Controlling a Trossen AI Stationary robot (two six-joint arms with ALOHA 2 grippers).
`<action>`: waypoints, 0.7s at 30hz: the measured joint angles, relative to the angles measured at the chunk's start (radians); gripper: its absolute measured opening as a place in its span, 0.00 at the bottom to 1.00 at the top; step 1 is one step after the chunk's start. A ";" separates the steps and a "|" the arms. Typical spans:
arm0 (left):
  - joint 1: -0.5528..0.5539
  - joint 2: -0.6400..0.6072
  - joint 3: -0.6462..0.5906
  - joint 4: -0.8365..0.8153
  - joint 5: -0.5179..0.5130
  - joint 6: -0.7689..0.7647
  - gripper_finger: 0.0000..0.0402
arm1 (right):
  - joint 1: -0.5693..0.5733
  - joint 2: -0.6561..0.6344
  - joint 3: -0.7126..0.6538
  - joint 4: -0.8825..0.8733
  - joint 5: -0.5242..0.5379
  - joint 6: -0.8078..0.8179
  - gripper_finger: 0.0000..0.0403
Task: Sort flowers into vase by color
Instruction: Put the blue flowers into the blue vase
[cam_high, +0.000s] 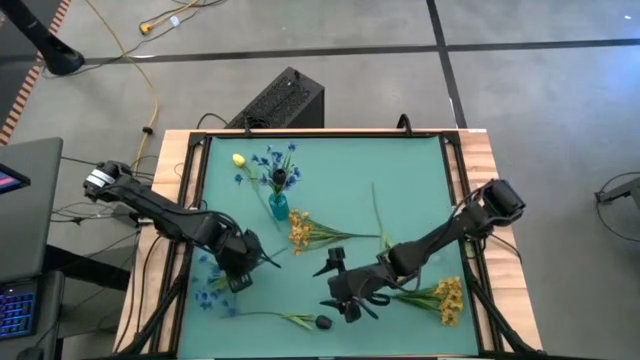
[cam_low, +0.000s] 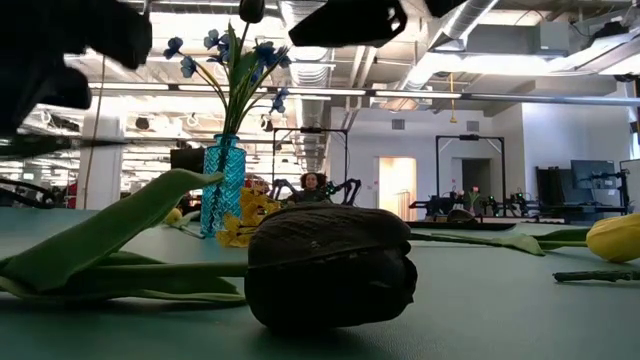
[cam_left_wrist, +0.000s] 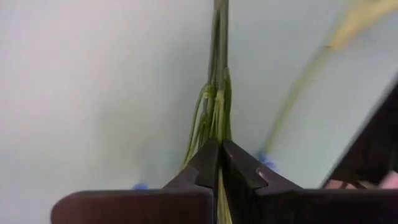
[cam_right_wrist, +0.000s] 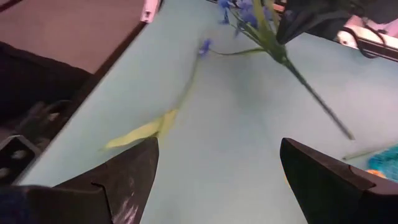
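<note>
High view: nearest the lens are the two arms. The left hand (cam_high: 243, 268) sits over the table's (cam_high: 420, 170) left front part, clamped on a blue sprig (cam_high: 212, 283) whose blossoms trail toward the left front corner and whose stem points toward the table's middle. The blue vase (cam_high: 278, 206), already carrying blue flowers, stands just behind and to the right of this hand, so the left arm is the nearer one to it. The right hand (cam_high: 350, 293) hovers at centre front, fingers spread wide and empty. Yellow-orange clusters lie at centre (cam_high: 300, 232) and right front (cam_high: 448, 297); a yellow bud (cam_high: 239, 159) rests at the left rear.

Low view: a dark bud (cam_low: 330, 265) fills the foreground, lying on its side, with the vase upright behind it.

Left wrist view: the fingers (cam_left_wrist: 205, 163) are pinched tight on the green stem, which runs straight ahead between them.

Right wrist view: its wide-apart fingers (cam_right_wrist: 134, 168) frame bare table; the blue sprig lies ahead, held by the other hand.
</note>
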 joint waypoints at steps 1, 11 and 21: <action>-0.007 0.000 0.006 0.019 0.003 0.016 0.00 | 0.006 0.000 -0.001 0.001 0.000 -0.001 0.90; -0.063 0.002 -0.011 0.073 -0.006 0.016 0.00 | 0.060 0.000 -0.004 0.003 0.003 -0.109 0.90; -0.136 0.003 -0.122 0.409 -0.096 -0.131 0.00 | 0.203 0.000 -0.005 0.051 0.312 -0.308 0.87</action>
